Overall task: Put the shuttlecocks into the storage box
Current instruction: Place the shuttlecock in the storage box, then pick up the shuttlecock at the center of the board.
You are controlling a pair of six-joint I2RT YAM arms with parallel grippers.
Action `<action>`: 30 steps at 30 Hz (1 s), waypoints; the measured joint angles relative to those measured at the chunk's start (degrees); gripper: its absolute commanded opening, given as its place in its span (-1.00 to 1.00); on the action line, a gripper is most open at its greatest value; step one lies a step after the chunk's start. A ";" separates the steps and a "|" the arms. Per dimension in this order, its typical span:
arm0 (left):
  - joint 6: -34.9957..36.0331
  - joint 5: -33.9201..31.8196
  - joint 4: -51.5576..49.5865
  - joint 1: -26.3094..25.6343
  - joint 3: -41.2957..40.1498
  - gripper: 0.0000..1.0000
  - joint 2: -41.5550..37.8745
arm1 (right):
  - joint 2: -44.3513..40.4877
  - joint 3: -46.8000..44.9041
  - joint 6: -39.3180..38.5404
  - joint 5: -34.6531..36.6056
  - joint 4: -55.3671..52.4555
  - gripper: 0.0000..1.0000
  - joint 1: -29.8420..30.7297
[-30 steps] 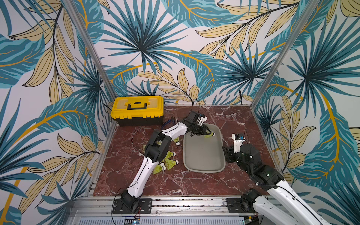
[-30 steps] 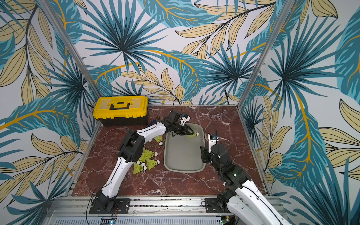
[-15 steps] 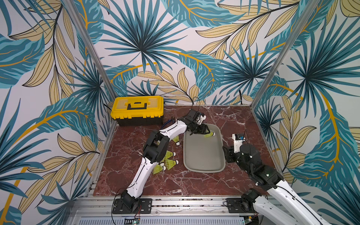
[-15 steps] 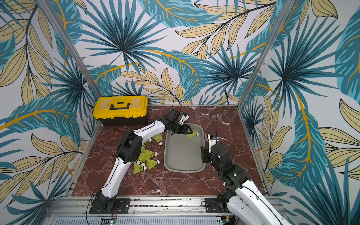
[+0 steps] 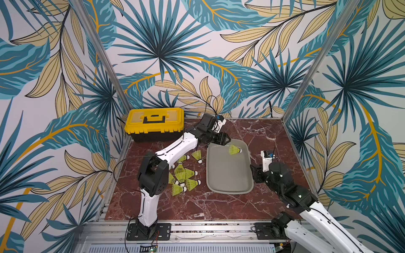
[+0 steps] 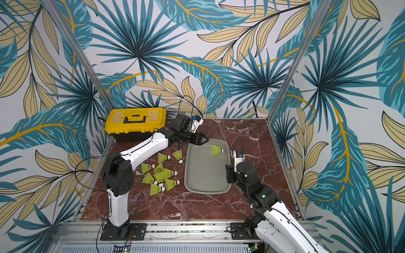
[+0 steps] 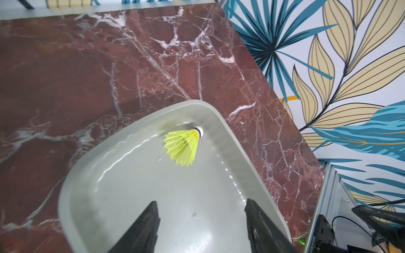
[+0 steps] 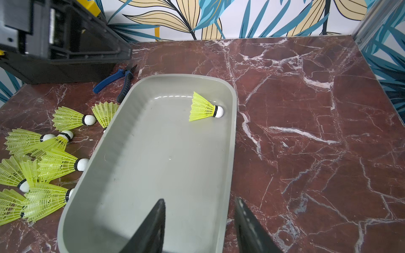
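Note:
One neon yellow-green shuttlecock (image 5: 235, 149) (image 6: 217, 149) lies on its side in the far right corner of the grey storage box (image 5: 228, 175) (image 6: 206, 173), white tip against the wall (image 7: 184, 144) (image 8: 203, 108). My left gripper (image 5: 226, 140) (image 7: 201, 201) hovers over the box's far end, open and empty, a little short of that shuttlecock. Several more shuttlecocks (image 5: 184, 175) (image 8: 43, 164) lie heaped on the marble left of the box. My right gripper (image 5: 255, 173) (image 8: 200, 199) stands open astride the box's right rim, one finger inside, one outside.
A yellow-lidded black toolbox (image 5: 154, 123) sits at the back left. Blue-handled pliers (image 8: 114, 80) lie between it and the box's far left corner. Patterned walls and metal posts close in the marble table on three sides.
My left gripper has opened and let go of the shuttlecock, which now lies loose in the box's far corner; the gripper has drawn back slightly. The right arm has barely moved.

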 measured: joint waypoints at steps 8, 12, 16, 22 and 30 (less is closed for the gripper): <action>1.86 -2.23 -3.56 5.99 -10.34 0.30 -8.11 | 0.83 0.00 -0.17 0.00 0.22 0.02 0.00; 2.80 -2.71 -4.46 8.68 -15.39 0.32 -11.30 | 0.87 0.00 -0.15 -0.02 0.42 0.02 0.00; 4.70 -2.73 -5.44 11.17 -17.81 0.35 -12.61 | 0.92 0.00 -0.15 -0.04 0.46 0.02 0.02; 8.68 -2.01 -5.95 14.49 -18.03 0.39 -12.61 | 1.55 0.00 -0.15 -0.04 0.59 0.03 0.00; 14.73 0.87 -8.50 16.06 -16.76 0.38 -7.28 | 1.62 0.00 -0.13 -0.02 0.55 0.03 0.00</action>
